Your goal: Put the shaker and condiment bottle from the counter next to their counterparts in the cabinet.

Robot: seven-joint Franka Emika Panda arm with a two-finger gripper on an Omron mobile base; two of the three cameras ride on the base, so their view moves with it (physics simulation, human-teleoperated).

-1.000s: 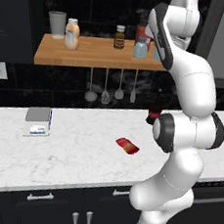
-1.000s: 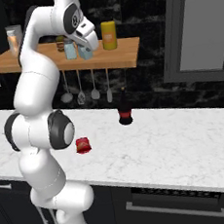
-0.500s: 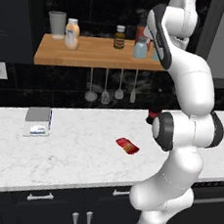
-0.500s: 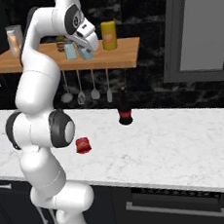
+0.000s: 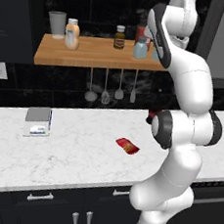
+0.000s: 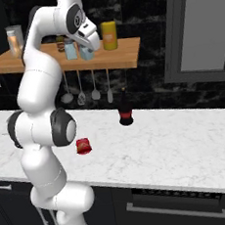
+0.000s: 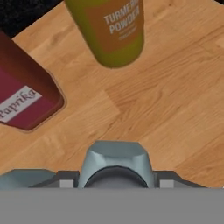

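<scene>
One item, the shaker point(image 7: 116, 164), sits clamped in the gripper point(image 6: 87, 52) above the cabinet point(image 5: 90, 57), seemingly unreleased. Next: open the jaws, then fetch the condiment bottle point(image 5: 128, 146).

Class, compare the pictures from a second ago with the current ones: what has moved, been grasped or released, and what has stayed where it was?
Only the arm has shifted slightly. The gripper is still up at the wooden shelf with the shaker between its fingers, just over the planks beside the turmeric powder bottle and the paprika jar. The dark condiment bottle still stands on the marble counter.
</scene>
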